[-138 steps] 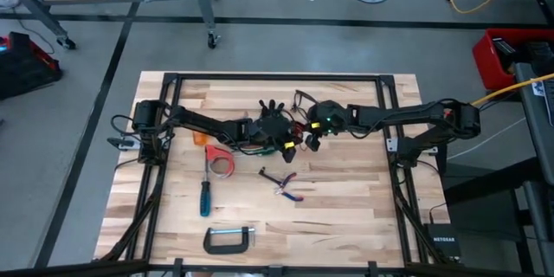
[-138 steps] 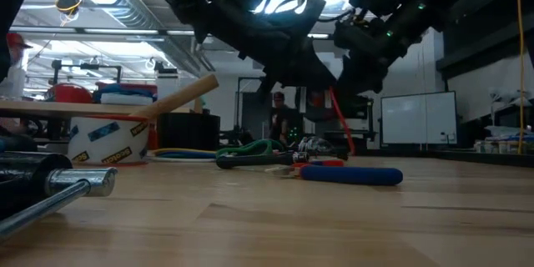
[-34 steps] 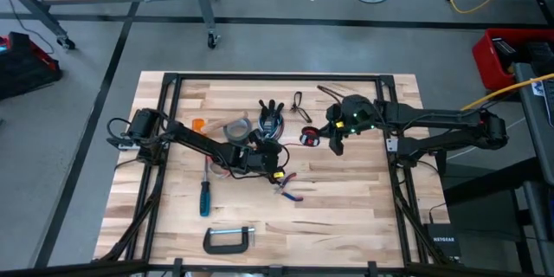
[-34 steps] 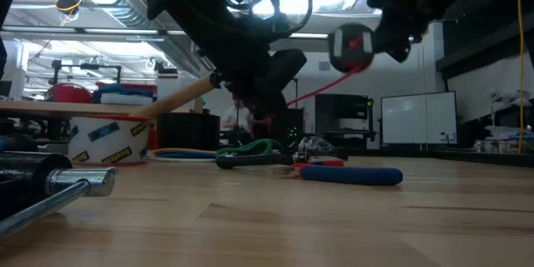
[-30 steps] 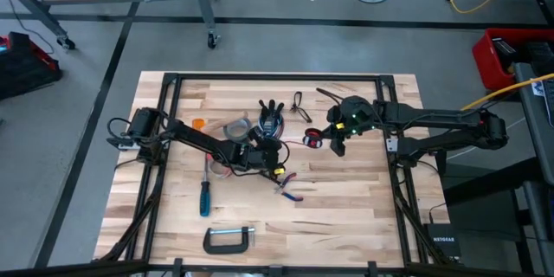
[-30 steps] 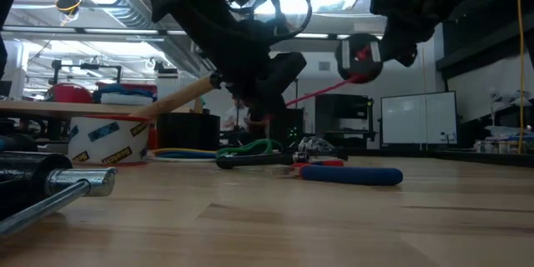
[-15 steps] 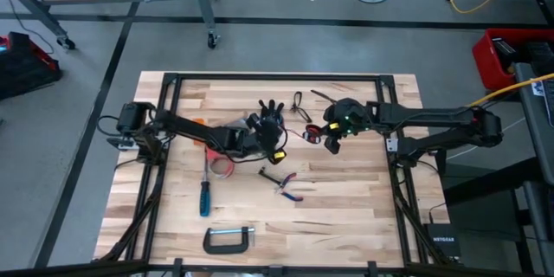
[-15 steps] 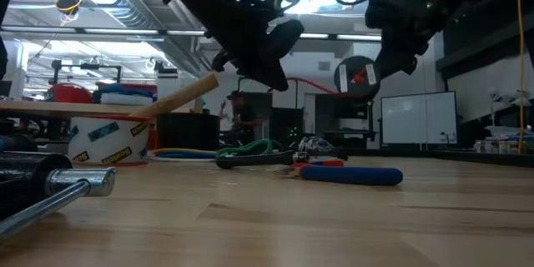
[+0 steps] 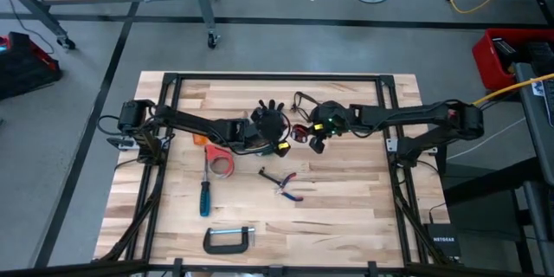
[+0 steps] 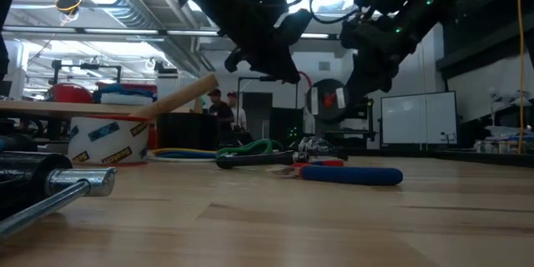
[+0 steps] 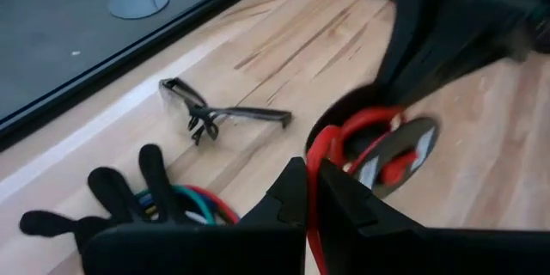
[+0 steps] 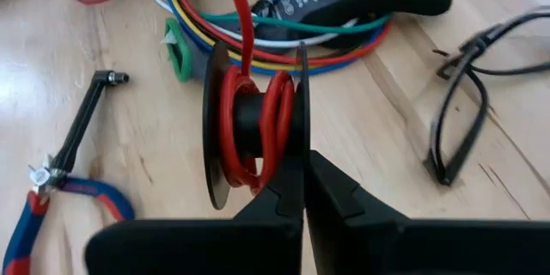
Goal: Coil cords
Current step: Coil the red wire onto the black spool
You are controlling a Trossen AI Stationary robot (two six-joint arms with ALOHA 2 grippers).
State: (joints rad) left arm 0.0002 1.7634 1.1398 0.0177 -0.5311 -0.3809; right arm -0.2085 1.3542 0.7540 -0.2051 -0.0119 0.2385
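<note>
A black spool (image 12: 253, 129) wound with red cord is held above the table, just right of a black glove (image 9: 271, 117). It also shows in the high view (image 9: 300, 134) and the low view (image 10: 332, 100). My right gripper (image 12: 301, 185) is shut on the spool. My left gripper (image 11: 311, 202) is shut on the free length of the red cord (image 11: 322, 150), close beside the spool (image 11: 382, 146). The two grippers (image 9: 282, 144) (image 9: 313, 141) stand close together over the table's far middle. No loose thin black cord shows. My left gripper pinches the red cord (image 11: 313, 180) between its two shut fingers, a short way from the spool. The cord curves from the fingers onto the spool's core, clear of the table. My right gripper pinches the rim of one spool flange (image 12: 300, 125) between its two fingers. The spool is lifted clear of the table, its flanges on edge, and the cord leaves it (image 12: 236, 17) toward the left gripper.
A bundle of coloured wires (image 12: 258, 47) lies under the glove, safety glasses (image 9: 303, 101) behind it. A tape roll (image 9: 223, 163), screwdriver (image 9: 206, 196), red-handled pliers (image 9: 285, 183) and a C-clamp (image 9: 228, 240) lie nearer the front. The table's right half is bare wood.
My left gripper has gone toward the far edge and up toward the spool, still shut on the cord. My right gripper has carried the spool toward the table's left. The long stretch of cord between them has shortened to a short curve.
</note>
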